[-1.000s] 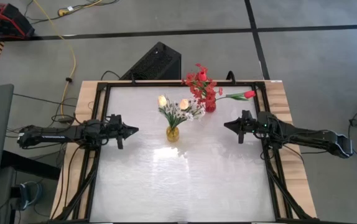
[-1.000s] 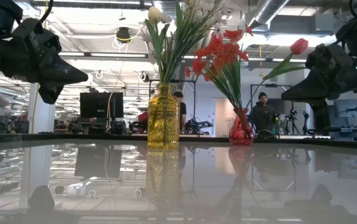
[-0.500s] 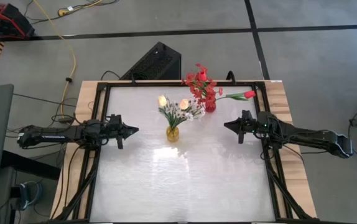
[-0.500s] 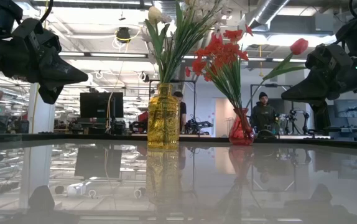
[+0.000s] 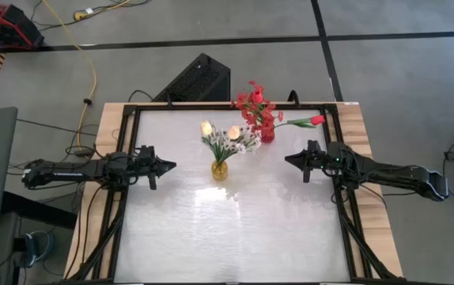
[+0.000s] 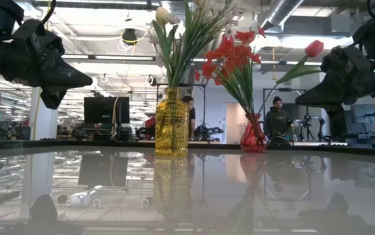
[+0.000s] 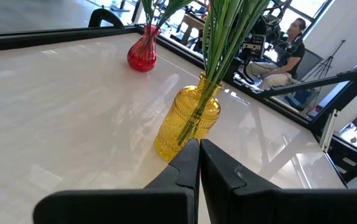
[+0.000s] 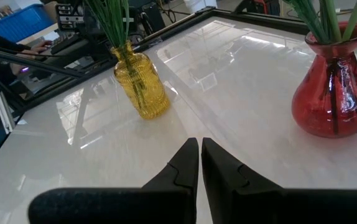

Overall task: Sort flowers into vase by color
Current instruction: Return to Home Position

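Holding still now. Left tool (image 5: 173, 165) and right tool (image 5: 287, 161) are both pinched together and empty, at opposite desk (image 5: 227, 229) sides. Flowers (image 5: 228, 139) look sorted: pale ones in yellow vase (image 5: 220, 169), reds in red vase (image 5: 267, 135). I'd retract slowly, keeping the right arm clear of the leaning red tulip (image 5: 316, 119).

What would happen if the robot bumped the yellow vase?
It would probably tip easily: the yellow vase is narrow, and its white flowers stand tall above it. It looks like glass, so it could crack. On the glossy table it might slide first.
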`<action>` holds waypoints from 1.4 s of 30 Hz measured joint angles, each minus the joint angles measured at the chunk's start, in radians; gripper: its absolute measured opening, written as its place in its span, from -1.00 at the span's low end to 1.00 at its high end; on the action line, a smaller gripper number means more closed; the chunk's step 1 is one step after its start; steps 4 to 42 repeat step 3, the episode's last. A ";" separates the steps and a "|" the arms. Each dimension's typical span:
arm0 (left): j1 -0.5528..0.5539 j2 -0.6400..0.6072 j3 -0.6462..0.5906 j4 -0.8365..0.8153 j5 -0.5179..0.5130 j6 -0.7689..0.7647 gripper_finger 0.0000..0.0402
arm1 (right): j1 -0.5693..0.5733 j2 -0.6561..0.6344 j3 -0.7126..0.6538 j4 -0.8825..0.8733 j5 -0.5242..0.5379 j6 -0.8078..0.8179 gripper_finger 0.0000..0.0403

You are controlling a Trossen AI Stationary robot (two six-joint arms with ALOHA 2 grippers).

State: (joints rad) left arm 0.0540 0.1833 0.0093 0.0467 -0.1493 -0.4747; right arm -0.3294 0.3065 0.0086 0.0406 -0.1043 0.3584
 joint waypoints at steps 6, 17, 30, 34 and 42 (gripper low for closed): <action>0.000 0.000 0.000 0.000 0.000 0.000 -1.00 | 0.000 0.000 0.000 0.000 0.000 0.000 -0.75; 0.000 0.000 0.000 0.000 0.000 0.000 -1.00 | 0.000 0.000 0.000 0.000 0.000 0.000 -0.75; 0.000 0.000 0.000 0.000 0.000 0.000 -1.00 | 0.000 0.000 0.000 0.000 0.000 0.000 -0.75; 0.000 0.000 0.000 0.000 0.000 0.000 -1.00 | 0.000 0.000 0.000 0.000 0.000 0.000 -0.75; 0.000 0.000 0.000 0.000 0.000 0.000 -1.00 | 0.000 0.000 0.000 0.000 0.000 0.000 -0.75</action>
